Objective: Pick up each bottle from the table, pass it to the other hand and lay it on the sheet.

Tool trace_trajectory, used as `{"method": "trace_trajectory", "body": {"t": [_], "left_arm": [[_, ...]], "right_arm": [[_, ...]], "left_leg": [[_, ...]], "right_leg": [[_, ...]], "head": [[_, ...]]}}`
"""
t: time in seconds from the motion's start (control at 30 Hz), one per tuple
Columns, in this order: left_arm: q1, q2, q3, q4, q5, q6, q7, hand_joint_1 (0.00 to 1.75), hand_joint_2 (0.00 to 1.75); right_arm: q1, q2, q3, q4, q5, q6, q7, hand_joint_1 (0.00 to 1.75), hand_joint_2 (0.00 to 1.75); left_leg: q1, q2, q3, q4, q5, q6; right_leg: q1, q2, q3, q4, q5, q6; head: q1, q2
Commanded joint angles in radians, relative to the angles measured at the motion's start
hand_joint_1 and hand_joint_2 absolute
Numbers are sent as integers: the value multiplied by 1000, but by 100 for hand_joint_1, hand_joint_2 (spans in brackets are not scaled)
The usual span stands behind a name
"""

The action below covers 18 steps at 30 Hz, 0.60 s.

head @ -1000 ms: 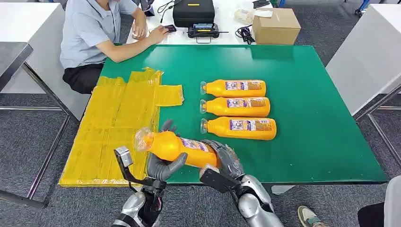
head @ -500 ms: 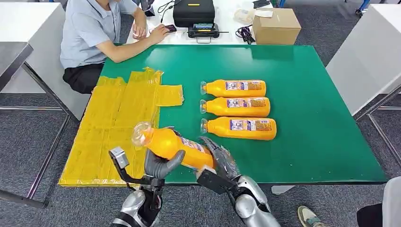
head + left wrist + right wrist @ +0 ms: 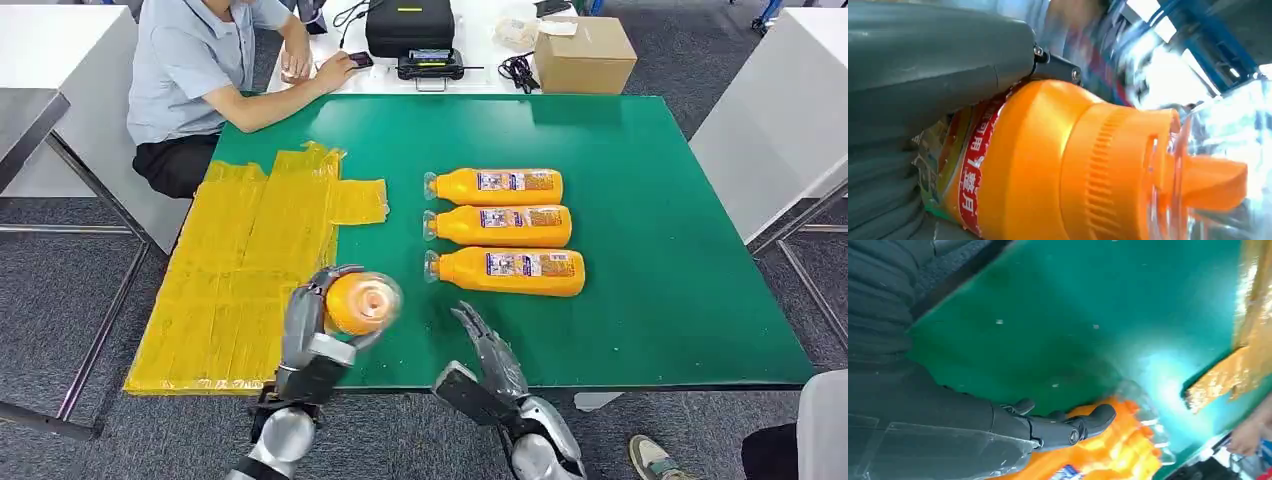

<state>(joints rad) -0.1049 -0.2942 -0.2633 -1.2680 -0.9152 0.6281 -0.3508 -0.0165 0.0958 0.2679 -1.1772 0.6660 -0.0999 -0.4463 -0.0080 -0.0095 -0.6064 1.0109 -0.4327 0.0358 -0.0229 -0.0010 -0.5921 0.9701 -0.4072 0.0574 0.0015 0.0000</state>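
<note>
Near the front edge of the green surface (image 3: 650,300), the left hand (image 3: 310,335) holds an orange bottle (image 3: 360,303) with its fingers (image 3: 305,300) wrapped around the body, the clear-capped end turned up toward the head camera. From the left wrist, the same bottle (image 3: 1063,165) shows its ribbed orange neck, a red-banded label and a clear cap, pressed against the grey thumb. Just beside it toward the right edge, the right hand (image 3: 487,350) hovers over the front edge with its fingers (image 3: 1088,422) apart and straight, holding nothing. Three more orange bottles lie on their sides in a row at the middle of the surface, caps toward the left edge: far (image 3: 495,186), middle (image 3: 498,226) and near (image 3: 507,271). A crumpled yellow sheet (image 3: 240,270) covers the left edge from the front corner to well past midway back. Beyond the far-left corner sits a person (image 3: 200,70) in a light blue shirt.
</note>
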Motion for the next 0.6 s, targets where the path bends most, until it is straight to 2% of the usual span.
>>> {"method": "trace_trajectory", "body": {"t": [0.03,0.07,0.23,0.3,0.43,0.57,0.6], "left_arm": [[-81,128,147,80,-583,70,253,175,175],[-101,141,148,120,-607,70,271,175,175],[-146,163,143,192,-656,70,305,175,175],[-195,195,99,308,-655,54,363,175,175],[-269,200,126,481,-613,10,334,175,175],[-276,203,129,499,-602,19,323,175,175],[-286,192,146,533,-552,-16,290,175,175]], "right_arm": [[-36,14,-86,61,1,-10,-26,0,175],[-39,15,-84,64,-1,-10,-33,0,175],[-37,17,-79,61,-4,-8,-39,0,175],[-41,18,-76,63,-11,-5,-45,0,175],[-51,20,-74,78,-17,2,-50,0,175],[-51,19,-75,80,-18,2,-52,0,175],[-49,19,-78,80,-21,1,-54,0,175]], "left_leg": [[2,5,6,-1,-1,-3],[1,2,3,-1,0,-2],[1,2,3,-1,1,-1],[2,1,5,-1,0,-2],[1,0,4,-1,1,-1],[2,1,3,-1,1,-1],[2,1,4,-1,0,-2]], "right_leg": [[2,4,5,-1,0,-4],[1,1,2,-1,1,-2],[1,1,2,-1,0,-2],[2,1,4,-1,-1,-3],[1,0,3,-1,0,-2],[2,0,3,-1,0,-2],[2,1,4,0,0,-3]], "head": [[0,0],[0,0],[0,0],[0,0],[0,0],[0,0],[0,0]]}}
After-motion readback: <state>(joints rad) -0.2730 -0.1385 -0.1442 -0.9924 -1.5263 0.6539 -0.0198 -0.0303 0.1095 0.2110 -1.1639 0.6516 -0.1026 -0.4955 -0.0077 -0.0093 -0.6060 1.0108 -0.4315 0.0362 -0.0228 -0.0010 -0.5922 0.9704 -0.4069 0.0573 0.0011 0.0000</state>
